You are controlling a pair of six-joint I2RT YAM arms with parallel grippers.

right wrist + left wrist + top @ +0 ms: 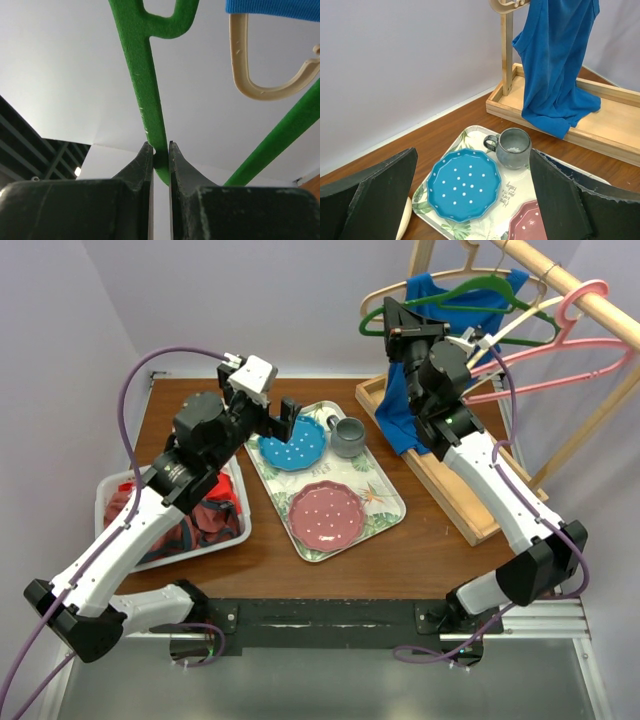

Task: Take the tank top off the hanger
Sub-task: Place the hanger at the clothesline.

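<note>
Tank top [555, 65] is still hanging far right. R gripper [160, 147] is pinching green hanger [142, 75]; L gripper [472, 170] is gaping, empty.

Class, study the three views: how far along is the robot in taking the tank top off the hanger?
Done: the right gripper is shut on the green hanger, gripping its bar. In hand: only that grip shows. Left to do: the blue tank top is not yet off and hangs with its hem resting on the wooden base. The left gripper is open above the tray, touching no cloth.
</note>
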